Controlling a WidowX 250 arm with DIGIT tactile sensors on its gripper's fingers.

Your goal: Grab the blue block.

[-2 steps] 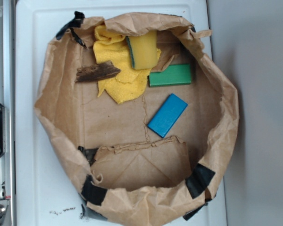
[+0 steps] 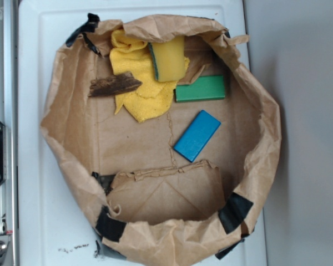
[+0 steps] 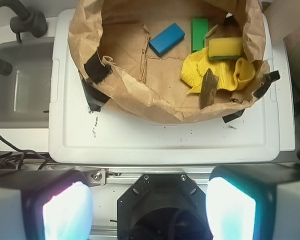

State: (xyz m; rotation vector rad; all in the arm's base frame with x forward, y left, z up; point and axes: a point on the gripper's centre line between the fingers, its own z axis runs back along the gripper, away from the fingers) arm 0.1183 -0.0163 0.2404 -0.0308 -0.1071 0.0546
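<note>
Blue block (image 2: 197, 136) flat inside the paper bag (image 2: 61, 138), just beside the green block (image 2: 200, 88), end effector (image 3: 150, 210) released, pads (image 3: 67, 212) wide apart, outside the bag over the desk (image 3: 165, 145) edge

A mock kitchen set up as a robot test rig. A white plastic counter (image 3: 140, 140) adjoins a grey sink (image 3: 20, 80) with a dark faucet (image 3: 20, 20). Metal rails (image 2: 0, 83) and loose cables (image 3: 10, 155) run along its edges. A taped paper bag (image 2: 61, 127) holds a sponge (image 2: 167, 58) and cloth (image 2: 144, 94).
</note>
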